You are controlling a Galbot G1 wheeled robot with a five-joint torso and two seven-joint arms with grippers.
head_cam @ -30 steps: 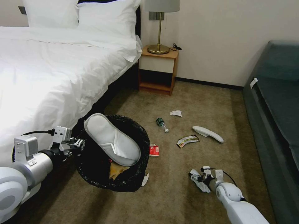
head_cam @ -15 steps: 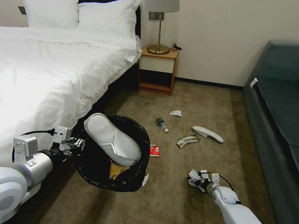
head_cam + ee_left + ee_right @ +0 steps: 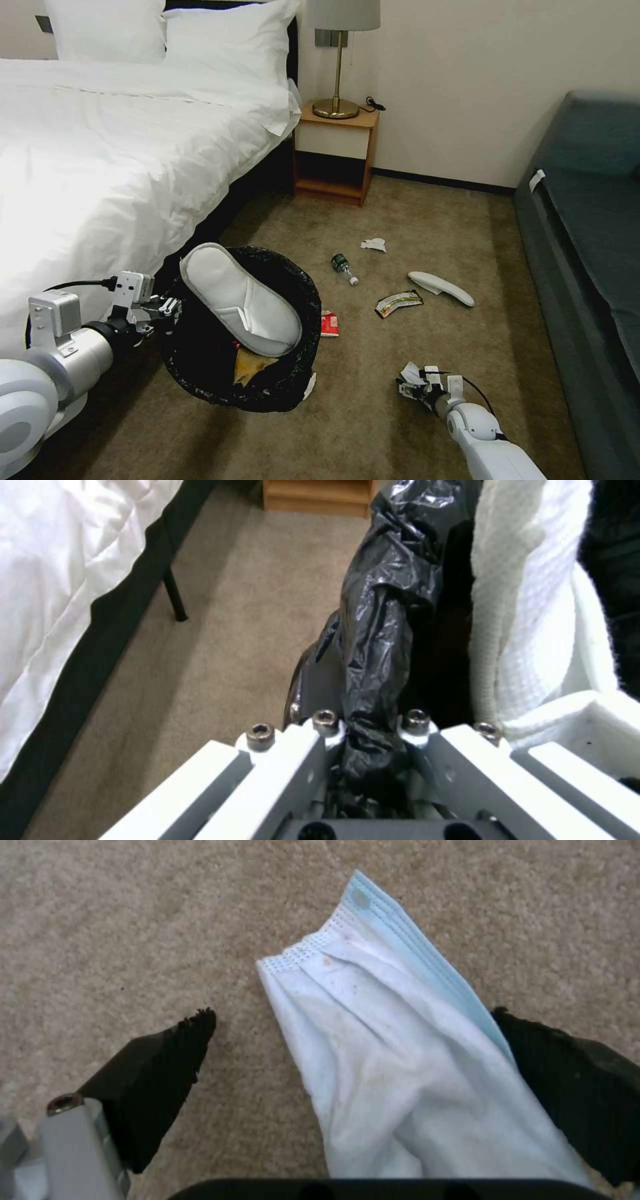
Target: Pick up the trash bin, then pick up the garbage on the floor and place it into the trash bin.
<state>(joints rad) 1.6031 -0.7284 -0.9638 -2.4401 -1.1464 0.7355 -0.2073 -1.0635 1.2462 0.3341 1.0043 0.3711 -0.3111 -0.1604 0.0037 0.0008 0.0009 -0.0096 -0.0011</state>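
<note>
In the head view the left claw (image 3: 165, 308) holds the trash bin (image 3: 267, 387) by its near-left rim beside the bed (image 3: 100, 147), a slipper (image 3: 240, 300) across its mouth; the right claw (image 3: 412, 385) hangs low over the carpet (image 3: 373, 427). The left wrist view shows that claw clamped on the black liner. The right wrist view shows open fingers (image 3: 167, 1060) straddling a face mask (image 3: 387, 1060); judged next: closing on it, then a carry left to the bin.

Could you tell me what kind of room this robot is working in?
Most likely a hotel bedroom: a bed made up in white linen, a wooden nightstand with a brass lamp, and a dark sofa along the carpeted floor.
</note>
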